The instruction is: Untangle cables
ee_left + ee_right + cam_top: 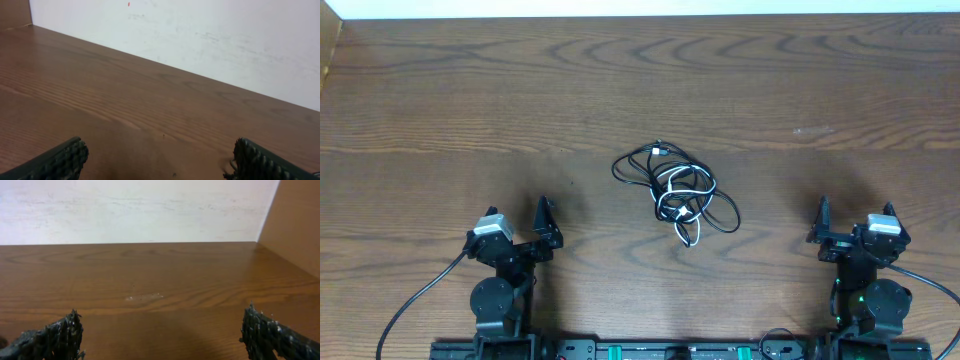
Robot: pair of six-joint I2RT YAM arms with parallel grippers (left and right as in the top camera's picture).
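- Lying near the middle of the table (pixel 440 90), the cables (pixel 678 192) form one loose tangle, roughly midway between the two arms.
- One white cord (pixel 670 205) shows in the tangle, woven through the black ones. How many black cords there are cannot be counted from overhead, since their loops cross and overlap.
- One small plug end shows at the top of the tangle, and one black loop bulges out to the lower right.
- Two grippers are in view, one per arm, both at the near edge of the table and well apart from the cables.
- Left gripper (pixel 157 162): its two fingers (pixel 65 157) sit at opposite sides of the wrist view, spread wide with mostly bare wood between them. It grips nothing.
- Right gripper (pixel 162 337): its two fingers (pixel 272 335) are likewise spread wide over bare wood, clamped on nothing.
- From overhead, the left gripper (pixel 546 214) points up the table to the left of the tangle, and the right gripper (pixel 822 216) does the same on the right.
- The left wrist view shows a bit of cable at its lower right.
- One pale scuff (pixel 145 298) marks the wood ahead of the right gripper.
- One white wall (pixel 225 35) runs along the far edge of the table.
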